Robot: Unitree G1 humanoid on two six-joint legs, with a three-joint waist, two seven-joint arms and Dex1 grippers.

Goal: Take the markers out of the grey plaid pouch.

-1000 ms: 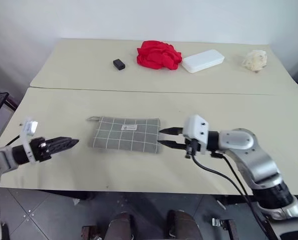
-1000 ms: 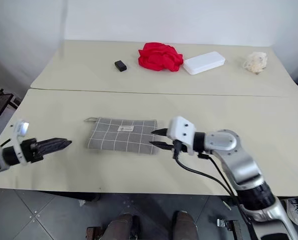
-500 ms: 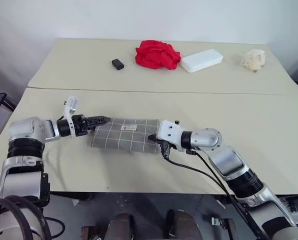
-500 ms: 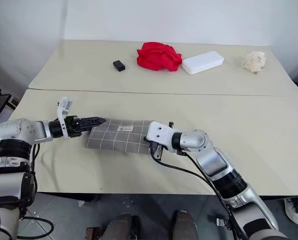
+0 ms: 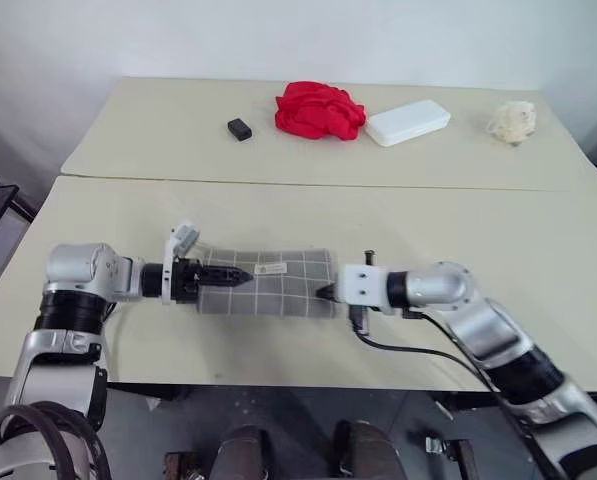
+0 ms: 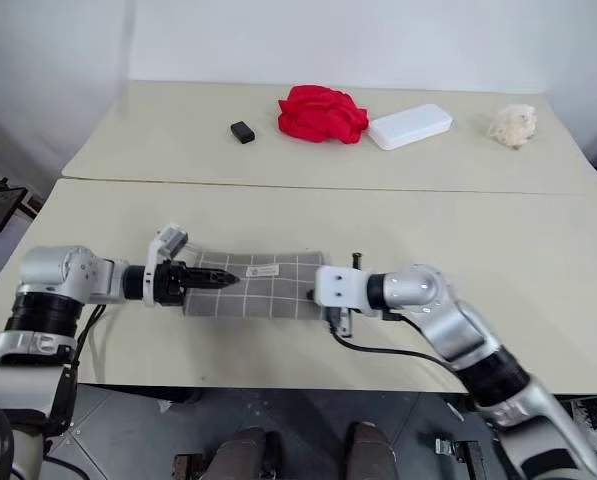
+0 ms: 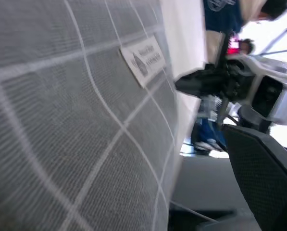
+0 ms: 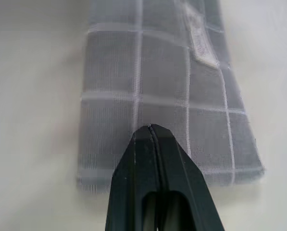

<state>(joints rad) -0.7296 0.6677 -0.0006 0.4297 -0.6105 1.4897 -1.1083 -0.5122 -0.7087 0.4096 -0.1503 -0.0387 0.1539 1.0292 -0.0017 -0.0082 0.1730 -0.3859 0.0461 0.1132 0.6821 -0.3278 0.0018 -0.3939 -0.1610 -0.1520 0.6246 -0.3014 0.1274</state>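
Pale beige table (image 5: 538,250), white wall behind. Grey plaid pouch (image 5: 278,285) flat near front edge, markers unseen. Right gripper (image 8: 150,132) fingers pressed together at pouch's right end, fabric pinch unclear. Left gripper (image 5: 228,274) spread wide over pouch's left end. Pouch looks soft, light, floppy; likely best pinched at end seams.

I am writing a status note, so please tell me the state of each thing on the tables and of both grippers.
Pouch: lying flat on the near table; open or closed, I cannot tell.
Left gripper: jaws open, over the pouch's left end.
Right gripper: jaws shut, at the pouch's right end.
Red cloth: crumpled, on the far table.
White box: closed, lying flat.
Black block: lying flat.
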